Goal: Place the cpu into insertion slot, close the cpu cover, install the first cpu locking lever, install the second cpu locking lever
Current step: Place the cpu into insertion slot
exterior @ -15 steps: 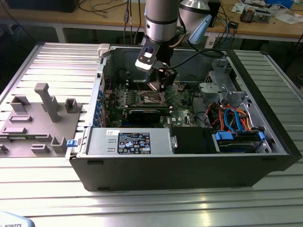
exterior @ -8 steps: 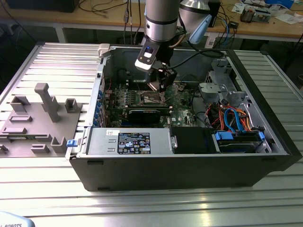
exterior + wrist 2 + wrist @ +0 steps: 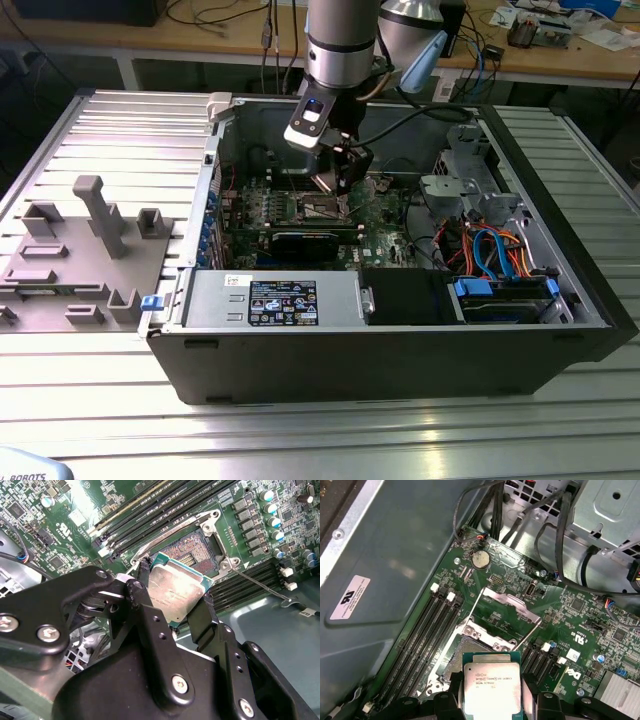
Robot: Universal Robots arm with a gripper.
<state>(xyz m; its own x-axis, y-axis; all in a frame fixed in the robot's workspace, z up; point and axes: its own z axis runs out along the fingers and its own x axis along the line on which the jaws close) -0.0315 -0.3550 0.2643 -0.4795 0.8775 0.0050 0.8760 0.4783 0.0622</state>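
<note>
Exterior view, arm: the gripper [image 3: 338, 182] is hanging inside the open computer case [image 3: 400, 350], low over the motherboard [image 3: 385, 215] and near the case's far wall.
Exterior view, target: the insertion slot [image 3: 322, 208] is lying directly under the fingertips; the chip itself is too small to make out here.

Second wrist view, grip: the gripper [image 3: 174, 594] is clamping the cpu [image 3: 176, 587] by two opposite edges, one of its black fingers [image 3: 144, 582] pressing on each side, the silver top facing the camera.
Second wrist view, relation: the insertion slot [image 3: 192, 550] is sitting just beyond the chip, away from the gripper body, and the chip is covering the slot's near edge. The chip's sides are running at a clear angle to the socket's rim.
Second wrist view, surroundings: long black memory slots [image 3: 165, 505] are flanking the socket.

First wrist view, grip: the gripper [image 3: 492, 697] is carrying the cpu [image 3: 492, 687] between both fingers.
First wrist view, cover: the cpu cover [image 3: 512, 604] is standing open on the far side of the insertion slot [image 3: 470, 652], with thin wire levers [image 3: 527, 632] raised beside it, leaving the socket exposed.
First wrist view, status: the chip seems to be hovering above the socket and not yet seated, judging by how it is overlapping the rim.
</note>
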